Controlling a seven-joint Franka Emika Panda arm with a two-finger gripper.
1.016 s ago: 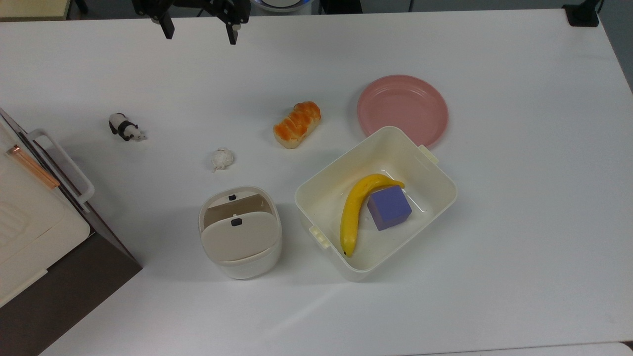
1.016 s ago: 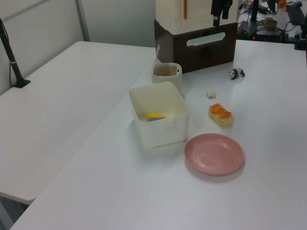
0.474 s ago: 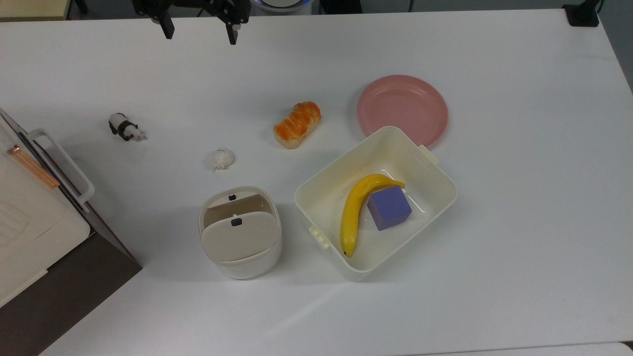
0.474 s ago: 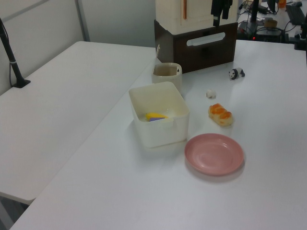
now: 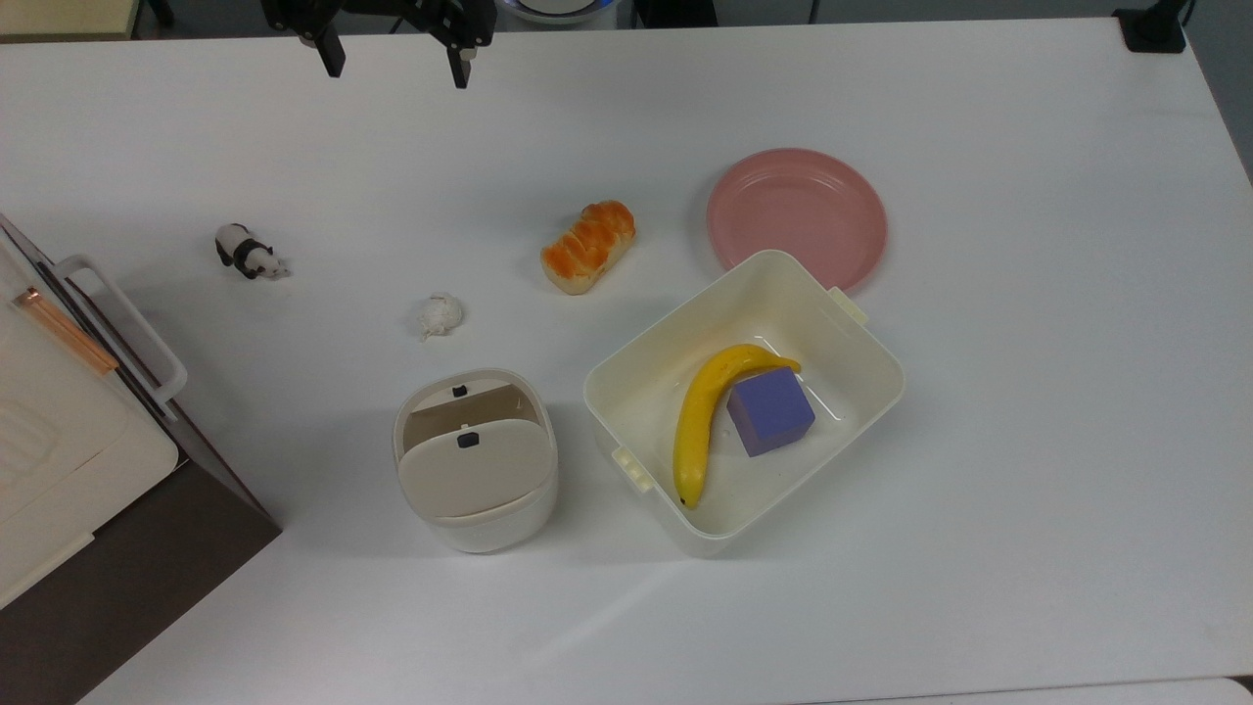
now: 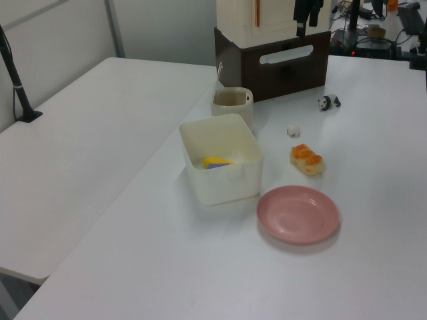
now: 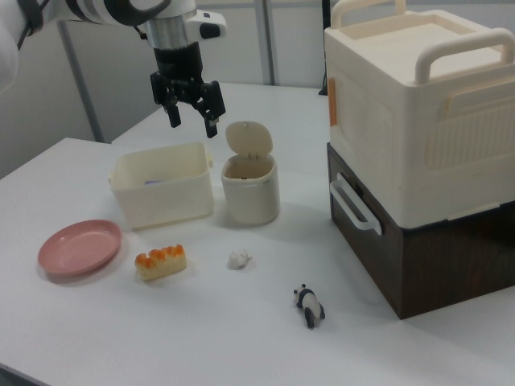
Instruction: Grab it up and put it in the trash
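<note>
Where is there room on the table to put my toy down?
Bare table lies on the top view's right, past the plate and tub, and along the bottom edge. It is crowded around the bin, paper wad, bread and panda.

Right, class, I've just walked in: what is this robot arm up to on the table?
The arm's hand hangs open and empty above the table's far edge in the top view. The crumpled paper wad lies untouched on the table, near the small bin, whose flap lid is tipped open. Nothing has been picked up yet.
</note>
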